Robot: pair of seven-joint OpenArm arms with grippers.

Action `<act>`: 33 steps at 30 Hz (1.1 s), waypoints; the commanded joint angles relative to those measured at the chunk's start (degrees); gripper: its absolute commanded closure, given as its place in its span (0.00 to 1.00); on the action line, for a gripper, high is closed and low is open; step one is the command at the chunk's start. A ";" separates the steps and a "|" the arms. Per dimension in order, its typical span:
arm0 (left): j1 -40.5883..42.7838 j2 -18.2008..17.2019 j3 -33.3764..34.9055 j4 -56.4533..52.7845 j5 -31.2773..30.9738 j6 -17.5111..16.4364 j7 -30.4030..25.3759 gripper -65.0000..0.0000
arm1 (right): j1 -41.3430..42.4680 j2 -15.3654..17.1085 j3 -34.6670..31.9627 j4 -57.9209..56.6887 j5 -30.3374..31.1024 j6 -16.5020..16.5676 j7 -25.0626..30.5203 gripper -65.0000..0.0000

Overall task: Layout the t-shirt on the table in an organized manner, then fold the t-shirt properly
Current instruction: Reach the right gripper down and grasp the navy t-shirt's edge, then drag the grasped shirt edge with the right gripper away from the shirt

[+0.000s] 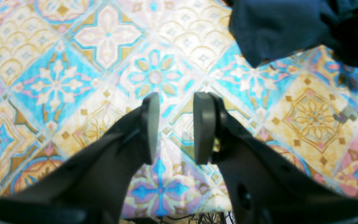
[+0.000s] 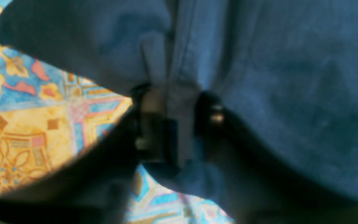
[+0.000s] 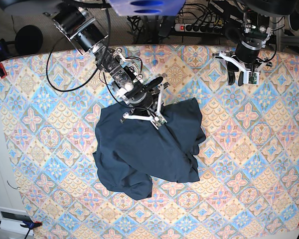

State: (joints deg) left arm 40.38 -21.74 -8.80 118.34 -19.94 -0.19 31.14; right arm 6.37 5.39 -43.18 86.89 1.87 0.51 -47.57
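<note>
Navy cloth, the t-shirt (image 3: 148, 149), lies rumpled mid-counter (image 3: 249, 149) (one sleeve bunched). At its upper edge the right claw (image 2: 169, 124) is clenched on a fold of it. Well apart, the left claw (image 1: 176, 127) hangs parted, pinching nothing, above patterned counter.

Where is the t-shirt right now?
In the base view, the t-shirt lies crumpled near the table's centre, its upper edge pinched by the right gripper.
</note>
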 commanded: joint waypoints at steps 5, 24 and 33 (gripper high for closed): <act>0.10 -0.37 -0.30 1.00 0.03 0.05 -1.11 0.72 | 0.71 -0.42 5.60 6.07 -0.15 -0.12 1.20 0.99; -3.50 -0.37 -0.21 1.00 0.03 0.05 -1.11 0.72 | -25.14 11.10 36.10 26.38 -0.15 -0.12 3.40 0.99; -8.16 -0.46 1.19 0.73 0.21 0.05 -0.94 0.72 | -25.76 9.95 57.90 26.12 0.02 -0.12 3.92 0.99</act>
State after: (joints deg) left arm 32.49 -21.74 -7.42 118.15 -19.73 0.12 31.64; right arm -19.68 14.92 14.44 112.14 2.55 1.04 -44.73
